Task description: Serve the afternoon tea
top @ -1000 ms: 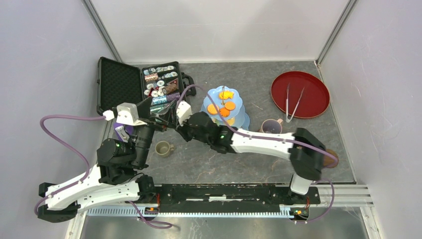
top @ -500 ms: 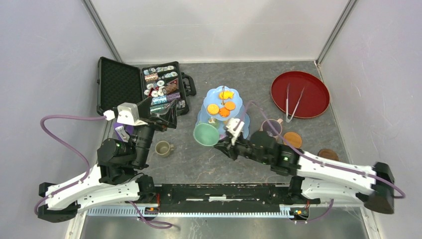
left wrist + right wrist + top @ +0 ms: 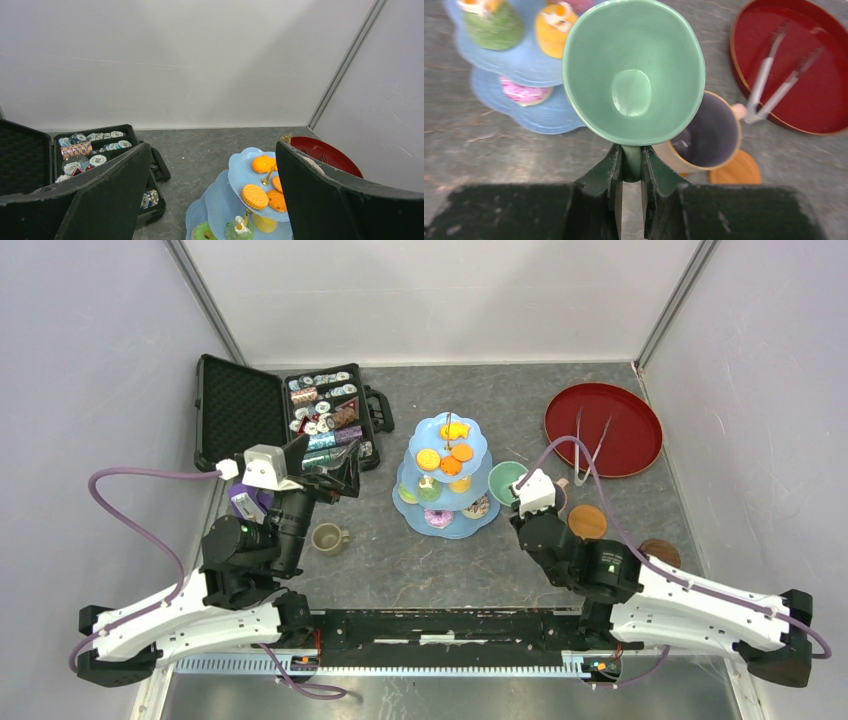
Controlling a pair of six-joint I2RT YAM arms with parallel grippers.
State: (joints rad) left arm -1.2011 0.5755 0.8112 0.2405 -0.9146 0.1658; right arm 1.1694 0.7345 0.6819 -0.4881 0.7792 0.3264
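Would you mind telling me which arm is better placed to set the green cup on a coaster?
The right: its tool grips the green cup by the handle, near a coaster; the left tool is open but far off.

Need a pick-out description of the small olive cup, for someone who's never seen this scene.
From the pale-blue three-tier cake stand in the middle, look left, to the near side of the open black case. The small olive cup stands alone there; the green cup and tan mug are both right of the stand.
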